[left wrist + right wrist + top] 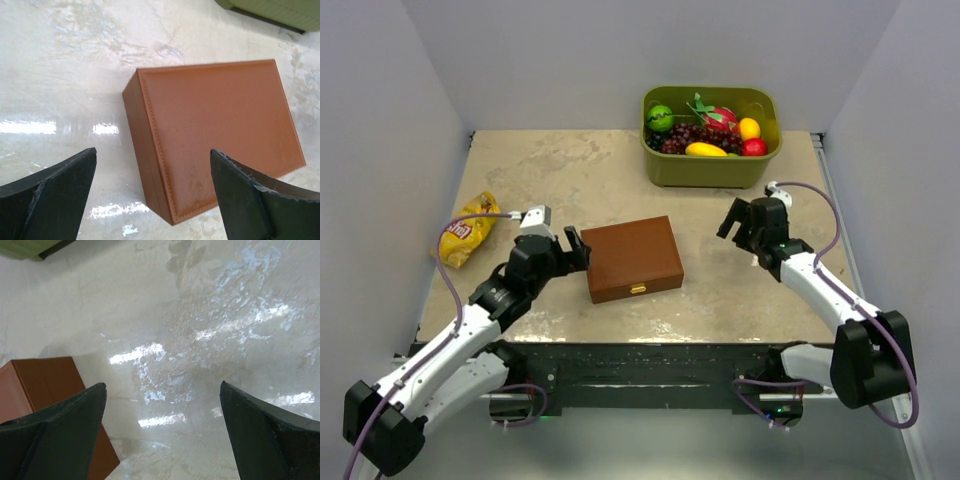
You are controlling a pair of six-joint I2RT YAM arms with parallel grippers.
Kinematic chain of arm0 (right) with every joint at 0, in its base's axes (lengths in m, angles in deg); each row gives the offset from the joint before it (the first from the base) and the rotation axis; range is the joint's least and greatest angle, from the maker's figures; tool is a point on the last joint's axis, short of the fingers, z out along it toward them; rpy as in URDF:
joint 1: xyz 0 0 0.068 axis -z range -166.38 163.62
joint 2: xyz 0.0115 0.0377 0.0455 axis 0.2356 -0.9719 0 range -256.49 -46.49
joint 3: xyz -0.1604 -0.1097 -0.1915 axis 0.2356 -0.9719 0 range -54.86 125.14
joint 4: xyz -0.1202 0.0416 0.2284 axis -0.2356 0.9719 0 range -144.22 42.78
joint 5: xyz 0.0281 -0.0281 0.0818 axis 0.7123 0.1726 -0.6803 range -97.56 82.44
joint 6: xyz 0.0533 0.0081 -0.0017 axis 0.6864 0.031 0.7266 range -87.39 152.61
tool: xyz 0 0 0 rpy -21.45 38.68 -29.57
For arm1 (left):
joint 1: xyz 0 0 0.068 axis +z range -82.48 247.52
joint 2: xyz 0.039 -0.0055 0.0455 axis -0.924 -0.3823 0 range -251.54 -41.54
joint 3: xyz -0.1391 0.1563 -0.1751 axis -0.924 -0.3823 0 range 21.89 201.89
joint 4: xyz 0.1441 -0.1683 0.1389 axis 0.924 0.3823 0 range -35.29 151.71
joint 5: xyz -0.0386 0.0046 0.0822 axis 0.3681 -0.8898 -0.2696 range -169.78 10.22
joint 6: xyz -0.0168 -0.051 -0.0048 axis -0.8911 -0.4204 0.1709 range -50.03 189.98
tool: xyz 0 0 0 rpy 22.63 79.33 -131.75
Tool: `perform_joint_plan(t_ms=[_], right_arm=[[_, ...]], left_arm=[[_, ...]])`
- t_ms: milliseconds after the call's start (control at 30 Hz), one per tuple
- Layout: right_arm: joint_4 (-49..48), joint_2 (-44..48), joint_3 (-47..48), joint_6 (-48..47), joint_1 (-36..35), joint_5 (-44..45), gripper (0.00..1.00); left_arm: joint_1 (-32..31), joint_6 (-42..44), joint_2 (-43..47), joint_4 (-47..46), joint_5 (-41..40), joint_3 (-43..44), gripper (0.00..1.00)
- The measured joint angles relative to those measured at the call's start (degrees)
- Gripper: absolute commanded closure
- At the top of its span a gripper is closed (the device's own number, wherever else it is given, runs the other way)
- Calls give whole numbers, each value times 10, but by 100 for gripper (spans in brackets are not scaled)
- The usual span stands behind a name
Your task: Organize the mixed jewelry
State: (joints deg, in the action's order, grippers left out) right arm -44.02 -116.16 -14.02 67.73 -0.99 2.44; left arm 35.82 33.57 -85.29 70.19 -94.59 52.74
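Box [632, 258] shut, mid-table toward the near edge; my left claw [152, 152] and right claw [162, 384] gape wide, both empty. Next, I judge, I must open it.

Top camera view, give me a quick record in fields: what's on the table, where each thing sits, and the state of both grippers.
box: brown box, lid closed, middle of the table
clasp: gold clasp on its near side
bin: green bin, far right, holding fruit
snack bag: yellow snack bag, left edge
jewelry: none visible in any view
left gripper: left gripper open, at the box's left end
right gripper: right gripper open, over bare table right of the box
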Motion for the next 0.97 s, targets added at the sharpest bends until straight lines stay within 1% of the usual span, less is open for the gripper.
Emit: perform_joint_plan(t_ms=[233,433,533,667,767,867,967], right_arm=[[-28,-7,5,-34,8,59,1],[-73,20,-35,-58,8,114,1],[-87,35,-52,-74,8,147,1],[-112,69,-73,-89,8,197,1],[-159,113,-113,-105,8,225,1],[-193,139,-143,-124,8,241,1],[-221,134,-151,-144,8,250,1]], left_arm=[[0,30,-95,-26,-31,70,0],[8,60,-172,-39,-41,147,0],[40,66,-186,-61,-19,155,0],[117,65,-196,-89,24,155,0],[170,65,-197,-105,41,155,0],[204,68,-197,-122,46,151,1],[228,76,-195,-147,50,133,0]])
